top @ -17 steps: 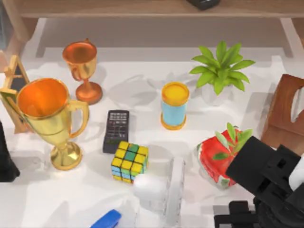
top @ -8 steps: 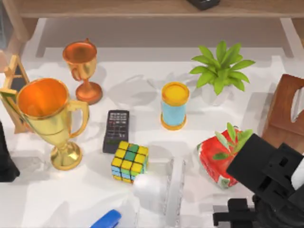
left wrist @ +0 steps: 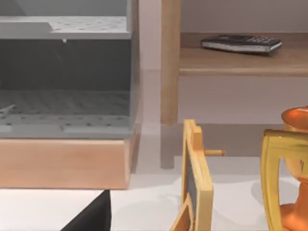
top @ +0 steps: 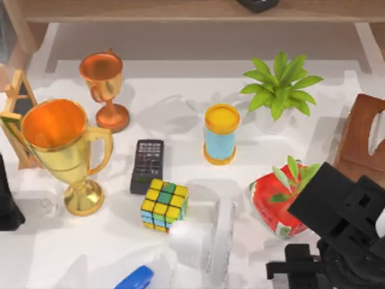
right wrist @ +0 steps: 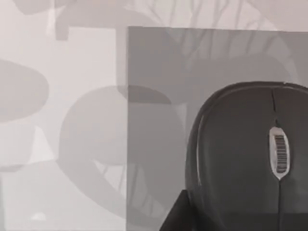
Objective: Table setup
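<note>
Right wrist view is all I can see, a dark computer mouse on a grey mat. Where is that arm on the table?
Observer: In the top view the right arm's black gripper is at the table's near right corner, beside a red strawberry-patterned pot.
Operator: What stands in the middle of the table?
Observer: A light blue cylinder with a yellow lid, upright, with a black remote control lying to its left.
Operator: And the left arm?
Observer: It is at the left edge, next to a large gold trophy cup. Its wrist view looks toward a wooden shelf with a dark handset lying on it.
</note>
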`<state>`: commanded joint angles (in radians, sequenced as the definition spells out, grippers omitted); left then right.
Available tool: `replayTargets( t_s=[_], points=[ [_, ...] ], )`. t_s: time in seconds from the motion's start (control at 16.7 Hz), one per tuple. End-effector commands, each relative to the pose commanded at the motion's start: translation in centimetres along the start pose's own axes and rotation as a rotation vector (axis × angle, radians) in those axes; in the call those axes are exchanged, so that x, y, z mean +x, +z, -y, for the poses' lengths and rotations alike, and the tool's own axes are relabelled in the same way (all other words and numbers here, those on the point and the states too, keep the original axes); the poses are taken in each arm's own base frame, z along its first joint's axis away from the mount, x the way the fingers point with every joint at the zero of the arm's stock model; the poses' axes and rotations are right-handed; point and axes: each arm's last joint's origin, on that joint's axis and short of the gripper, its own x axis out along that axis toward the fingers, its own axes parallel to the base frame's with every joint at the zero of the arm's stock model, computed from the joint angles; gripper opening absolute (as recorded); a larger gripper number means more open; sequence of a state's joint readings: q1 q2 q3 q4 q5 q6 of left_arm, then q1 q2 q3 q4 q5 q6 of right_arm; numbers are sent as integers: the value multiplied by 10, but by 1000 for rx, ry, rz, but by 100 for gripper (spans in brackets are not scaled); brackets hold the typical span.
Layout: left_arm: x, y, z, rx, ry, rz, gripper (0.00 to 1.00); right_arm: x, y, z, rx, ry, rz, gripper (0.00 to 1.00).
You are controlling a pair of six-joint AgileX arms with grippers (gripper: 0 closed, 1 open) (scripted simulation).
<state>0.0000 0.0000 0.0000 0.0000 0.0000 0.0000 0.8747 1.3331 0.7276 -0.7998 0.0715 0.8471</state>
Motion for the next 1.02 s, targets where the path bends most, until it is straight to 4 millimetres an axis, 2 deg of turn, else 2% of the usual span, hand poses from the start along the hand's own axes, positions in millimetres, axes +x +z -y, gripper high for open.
replayTargets(
  t_s=[0.6, 1.02],
  points=[
    [0, 0, 0, 0, 0, 0, 100, 0, 2, -3, 1, 16, 17, 0],
    [0, 0, 0, 0, 0, 0, 100, 22, -4, 4, 2, -60, -48, 0]
  ],
)
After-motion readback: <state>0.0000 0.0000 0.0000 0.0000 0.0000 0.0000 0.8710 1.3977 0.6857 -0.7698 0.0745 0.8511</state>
